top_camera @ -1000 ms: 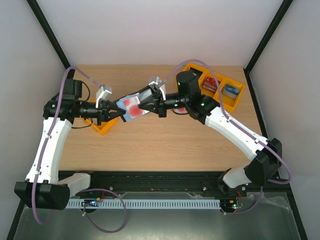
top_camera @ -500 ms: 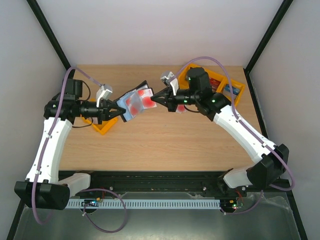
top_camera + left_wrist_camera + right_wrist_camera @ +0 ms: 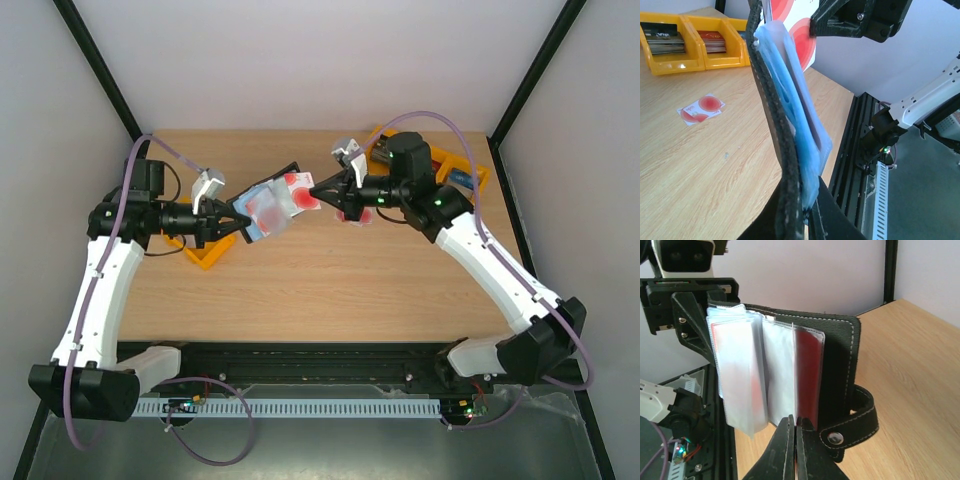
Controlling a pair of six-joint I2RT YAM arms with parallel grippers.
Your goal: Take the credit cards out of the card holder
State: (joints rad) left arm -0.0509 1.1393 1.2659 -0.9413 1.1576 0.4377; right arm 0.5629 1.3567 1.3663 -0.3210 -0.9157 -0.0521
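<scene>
Above the wooden table (image 3: 300, 290), the left gripper (image 3: 238, 222) clamps the open card holder (image 3: 262, 208), and at its 3 o'clock the right gripper (image 3: 318, 187) pinches a credit card (image 3: 298, 192) jutting out toward 3 o'clock.

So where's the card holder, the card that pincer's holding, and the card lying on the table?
card holder (image 3: 840, 360), right wrist view, black outer cover.
held card (image 3: 298, 190), top view, its red-blotched face.
table card (image 3: 701, 109), left wrist view, its middle.
</scene>
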